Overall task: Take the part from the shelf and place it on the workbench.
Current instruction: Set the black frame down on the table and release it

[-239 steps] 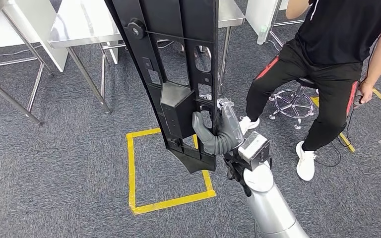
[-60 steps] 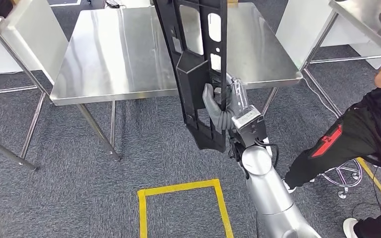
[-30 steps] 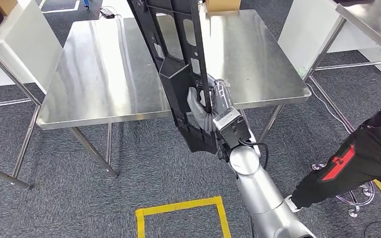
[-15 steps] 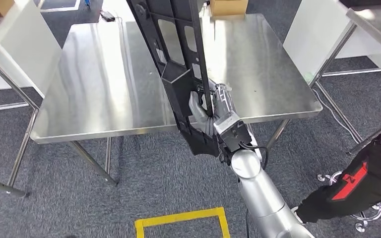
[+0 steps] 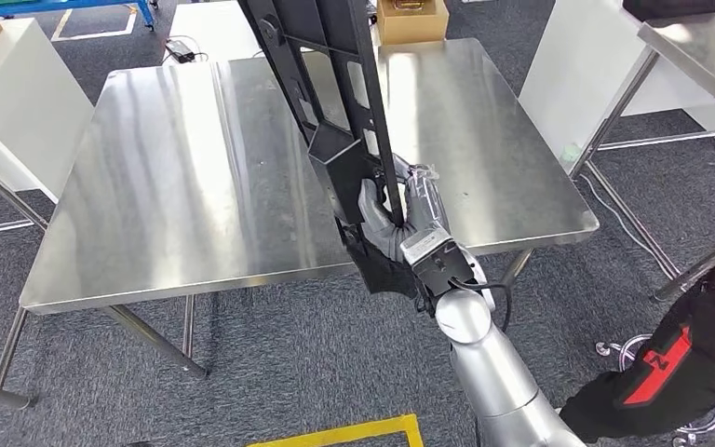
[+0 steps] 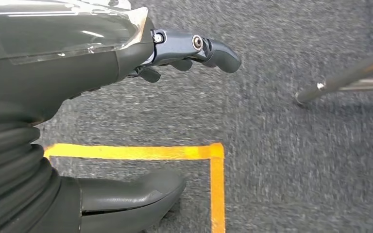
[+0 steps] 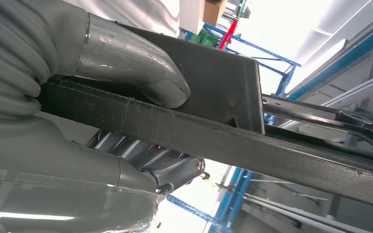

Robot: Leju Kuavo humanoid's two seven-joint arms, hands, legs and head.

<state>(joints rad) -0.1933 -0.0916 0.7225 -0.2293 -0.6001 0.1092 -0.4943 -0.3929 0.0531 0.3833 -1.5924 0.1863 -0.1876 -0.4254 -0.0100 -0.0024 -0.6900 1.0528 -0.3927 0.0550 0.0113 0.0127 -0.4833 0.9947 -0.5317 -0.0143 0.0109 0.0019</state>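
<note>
The part [image 5: 335, 112] is a long black plastic panel with cut-outs and a boxy bulge, held upright. My right hand [image 5: 400, 216] grips it near its lower end, thumb on one face and fingers behind. In the head view its lower tip hangs just past the near edge of the steel workbench [image 5: 177, 186]. The right wrist view has the thumb [image 7: 126, 63] pressed on the black part [image 7: 213, 131], with fingers [image 7: 170, 170] under it. My left hand [image 6: 77, 73] hangs over the carpet, holding nothing, fingers [image 6: 199, 47] slightly curled and apart from the thumb [image 6: 126, 196].
A cardboard box [image 5: 411, 19] sits beyond the workbench's far edge. White panels [image 5: 19, 102] stand at the left and another steel table [image 5: 698, 47] at the right. A person's leg in black trousers [image 5: 670, 372] is at the lower right. Yellow floor tape [image 6: 213, 174] lies below.
The camera has come closer to the workbench, which now takes up more of the picture. The part stays in my right hand, its lower end now nearer the table's near edge.
</note>
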